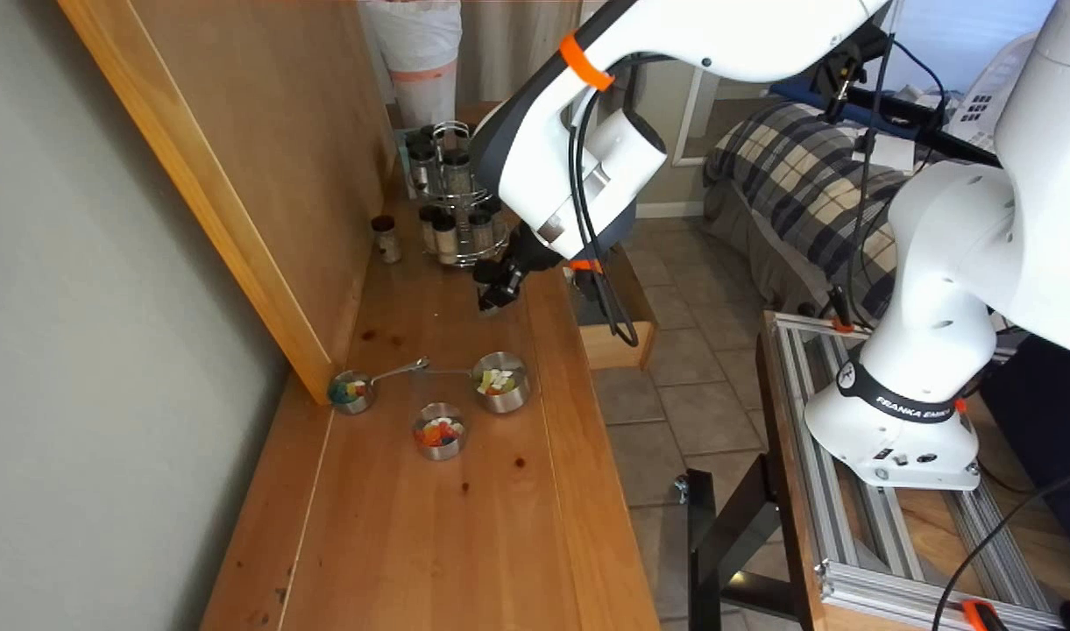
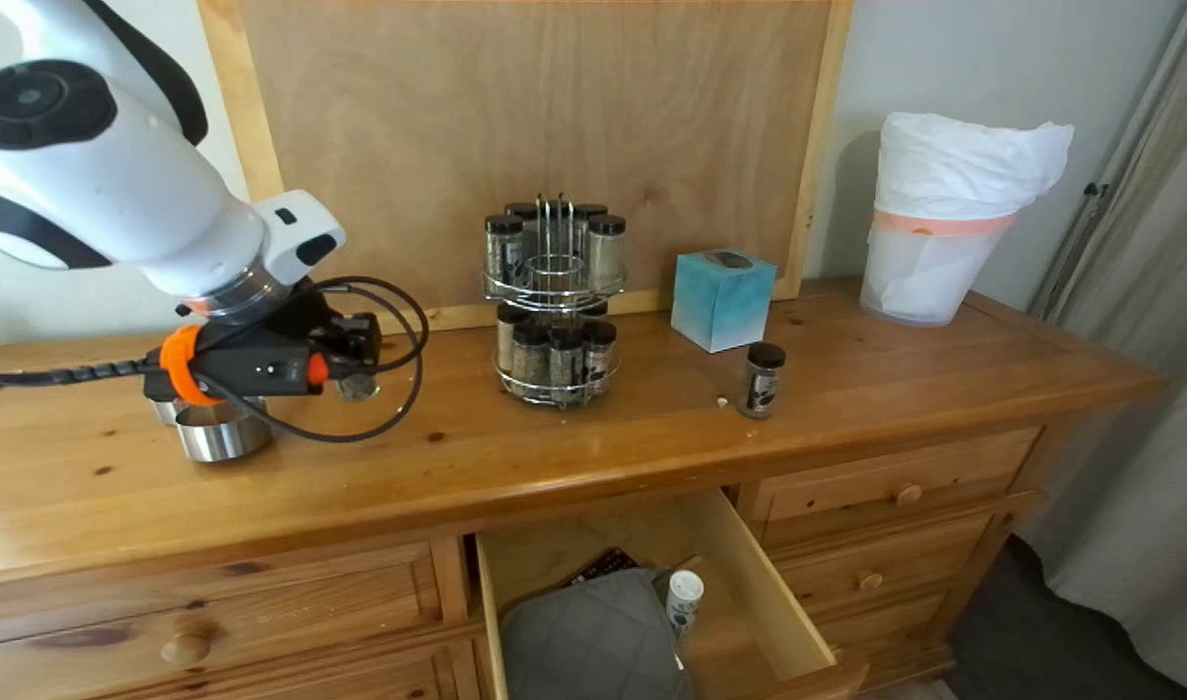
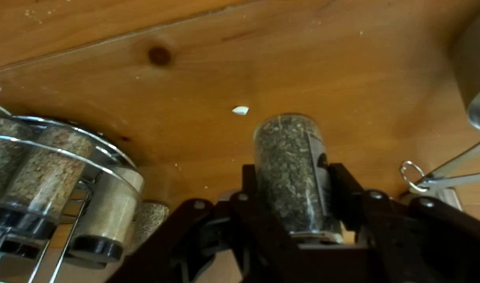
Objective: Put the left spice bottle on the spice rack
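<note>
My gripper (image 3: 293,173) is shut on a spice bottle (image 3: 285,145) filled with green dried herbs. In the wrist view its base points away from me and its cap end is hidden at the gripper. In an exterior view the gripper (image 2: 365,345) holds the bottle's glass base (image 2: 358,387) just above the dresser top; the gap is hard to judge. The gripper (image 1: 501,291) also shows in an exterior view. The wire spice rack (image 2: 557,303) stands beside the gripper, apart from it, with black-lidded jars on two tiers. It fills the left of the wrist view (image 3: 68,152).
Another spice bottle (image 2: 761,381) stands past the rack, near a blue tissue box (image 2: 715,306). Metal measuring cups (image 1: 501,399) with colourful contents sit on the dresser top (image 1: 491,526). An open drawer (image 2: 778,622) juts out in front. A white bin (image 2: 928,253) stands at the end.
</note>
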You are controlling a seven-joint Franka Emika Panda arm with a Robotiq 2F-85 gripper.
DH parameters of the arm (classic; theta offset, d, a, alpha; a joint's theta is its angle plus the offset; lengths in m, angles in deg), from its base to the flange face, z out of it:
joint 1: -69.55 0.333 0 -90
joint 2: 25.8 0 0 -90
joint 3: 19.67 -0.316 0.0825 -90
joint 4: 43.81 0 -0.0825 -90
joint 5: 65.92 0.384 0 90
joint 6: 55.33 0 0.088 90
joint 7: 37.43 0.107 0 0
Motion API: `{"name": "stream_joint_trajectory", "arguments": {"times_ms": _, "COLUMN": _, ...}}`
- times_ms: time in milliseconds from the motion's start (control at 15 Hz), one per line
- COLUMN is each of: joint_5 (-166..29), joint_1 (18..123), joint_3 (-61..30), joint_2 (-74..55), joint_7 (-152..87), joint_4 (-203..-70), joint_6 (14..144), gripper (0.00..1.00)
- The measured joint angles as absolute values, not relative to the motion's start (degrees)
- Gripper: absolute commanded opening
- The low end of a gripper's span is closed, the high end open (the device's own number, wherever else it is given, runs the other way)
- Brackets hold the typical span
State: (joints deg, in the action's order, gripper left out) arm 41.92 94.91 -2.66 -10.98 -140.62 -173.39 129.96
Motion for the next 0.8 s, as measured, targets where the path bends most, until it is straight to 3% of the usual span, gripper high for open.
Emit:
{"name": "stream_joint_trajectory", "arguments": {"times_ms": 467, "joint_5": 39.48, "joint_1": 92.25, "joint_3": -3.60, "joint_2": -21.57, "joint_7": -136.99, "joint_4": -181.60, "joint_6": 130.11, "gripper": 0.23}}
{"name": "stream_joint_trajectory", "arguments": {"times_ms": 800, "joint_5": 21.16, "joint_1": 83.06, "joint_3": -7.81, "joint_2": -26.54, "joint_7": -122.97, "joint_4": -188.51, "joint_6": 123.83, "gripper": 0.23}}
